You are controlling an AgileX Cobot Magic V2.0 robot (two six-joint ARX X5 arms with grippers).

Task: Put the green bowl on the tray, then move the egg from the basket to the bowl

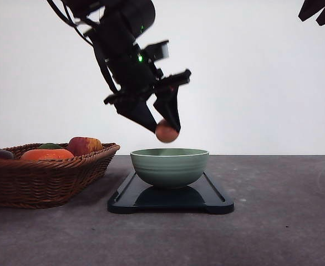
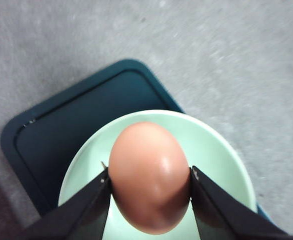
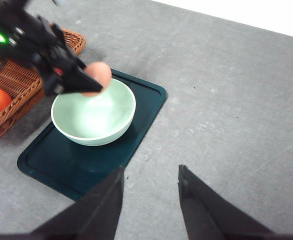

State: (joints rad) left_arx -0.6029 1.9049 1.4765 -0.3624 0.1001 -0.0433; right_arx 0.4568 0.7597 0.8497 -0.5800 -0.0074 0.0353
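Grey table [image 1: 284, 221] carries the tray [image 1: 212, 197] with the green bowl [image 1: 169, 166] already on it. Left gripper [image 1: 167, 128] clamps the egg [image 1: 166, 132] above the bowl, only lowering and release remaining; right gripper [image 3: 150, 187] waits with fingers apart.

Left arm [image 1: 123, 50]: matte black housings, rounded and cylindrical, with black cables looped along the upper link. Two small green indicator lights glow on the wrist section. A flat black crossbar carries the left gripper [image 1: 161, 126], whose two fingers are black, wedge-shaped and taper to narrow tips. Left wrist view: small metal screw heads at the inner finger edges. Right gripper [image 3: 149, 200]: same black tapered fingers, plain surfaces, no markings.
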